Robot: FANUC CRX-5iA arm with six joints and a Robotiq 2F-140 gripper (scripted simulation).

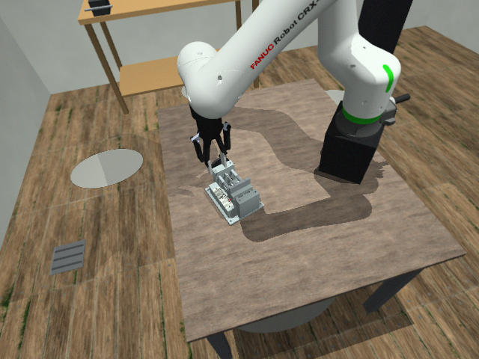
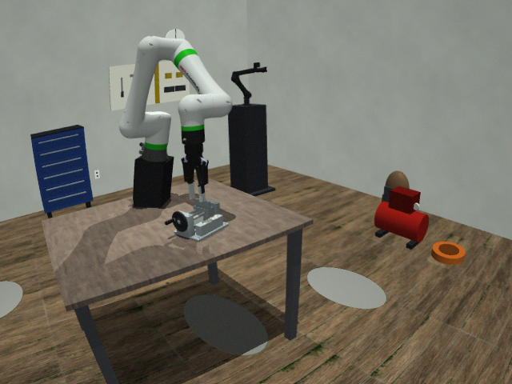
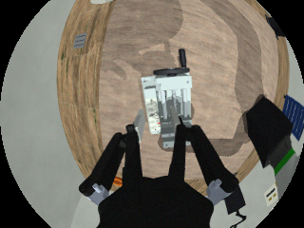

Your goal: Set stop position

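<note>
A grey stop fixture [image 1: 233,193] with rails and a scale sits on the wooden table. It also shows in the exterior view [image 2: 201,223] and in the wrist view [image 3: 167,104]. Its black handwheel [image 2: 180,218] with a crank handle [image 3: 182,59] is at one end. My gripper [image 1: 215,164] points straight down and hovers just above the fixture, over its middle, without touching it [image 2: 198,196]. The fingers stand partly closed with a clear gap and nothing between them.
The robot's black base [image 1: 349,150] stands on the table's far right. A wooden shelf [image 1: 154,73] is behind the table. A blue drawer cabinet [image 2: 62,167], a black pedestal [image 2: 248,149] and a red compressor [image 2: 401,218] stand on the floor around it.
</note>
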